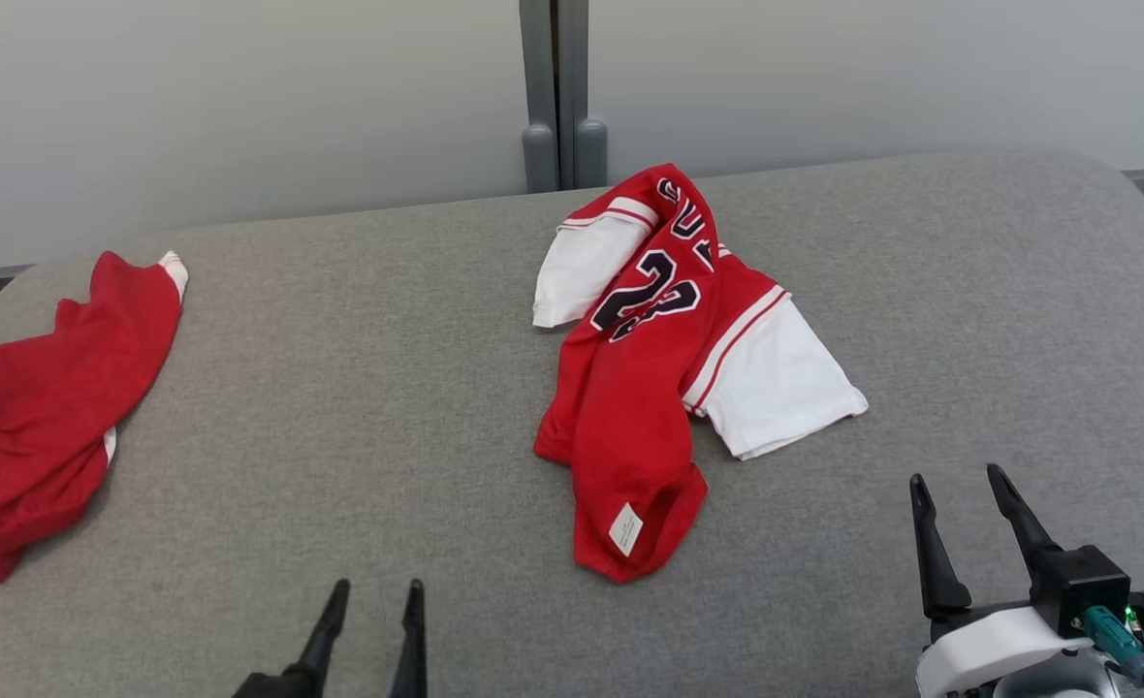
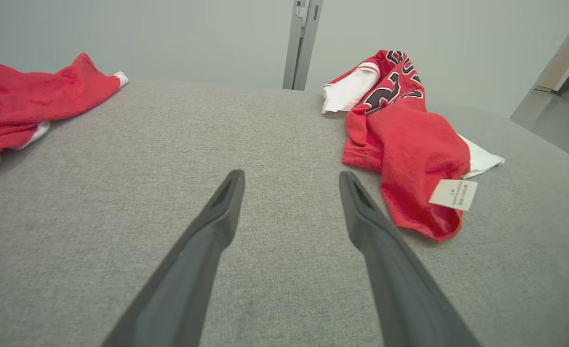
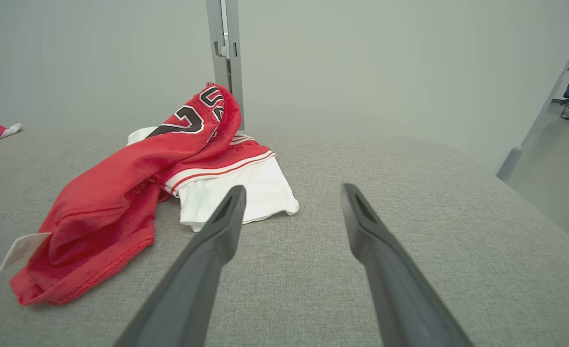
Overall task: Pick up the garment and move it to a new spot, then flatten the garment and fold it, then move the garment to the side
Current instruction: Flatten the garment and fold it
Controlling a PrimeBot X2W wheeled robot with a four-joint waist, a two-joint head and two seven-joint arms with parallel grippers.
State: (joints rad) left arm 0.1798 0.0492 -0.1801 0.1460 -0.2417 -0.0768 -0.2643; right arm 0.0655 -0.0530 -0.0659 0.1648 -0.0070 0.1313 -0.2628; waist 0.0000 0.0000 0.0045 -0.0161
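Item: red jersey, lay crumpled mid-worktop, ungrasped. On left gripper and right gripper, fingers stood spread, empty, short of it. Step judged: first pickup pending; next called for reaching in, pinching cloth.

lighting bright, even and diffuse across all three views. shadows soft and shallow: a thin dark rim under the jersey and the red cloth on the table. head view sharp. wrist views wide-angle: table edges bow, the wall post leans, the fingers loom large and slightly soft near the bottom edge.
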